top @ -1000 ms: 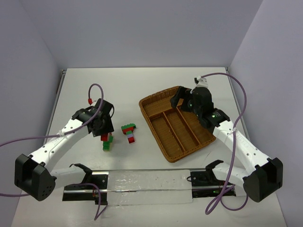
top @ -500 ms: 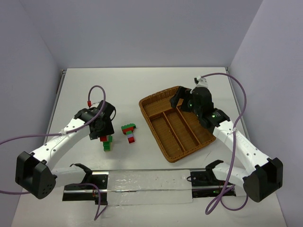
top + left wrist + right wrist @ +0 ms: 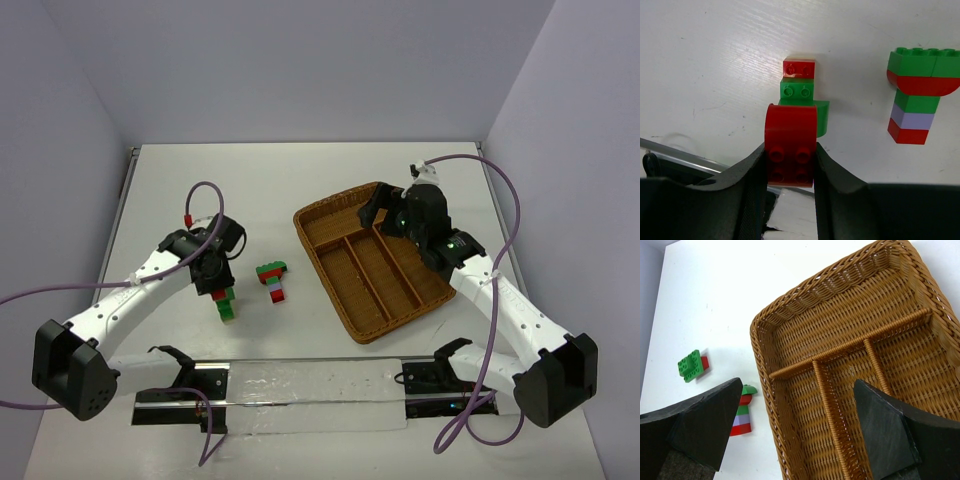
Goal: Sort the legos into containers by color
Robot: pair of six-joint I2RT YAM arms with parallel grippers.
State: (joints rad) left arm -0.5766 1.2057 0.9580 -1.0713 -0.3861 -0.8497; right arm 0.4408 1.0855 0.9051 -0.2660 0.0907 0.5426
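Left gripper [image 3: 790, 152] pinches red brick [image 3: 790, 125]; if you lift crooked, green brick [image 3: 796, 91] stuck just beyond may come up too.

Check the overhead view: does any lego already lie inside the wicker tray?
No, every compartment of the tray shows bare weave, and the legos lie outside it.

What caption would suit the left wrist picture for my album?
Left pincer grips a red brick next to a green-and-red lego clump.
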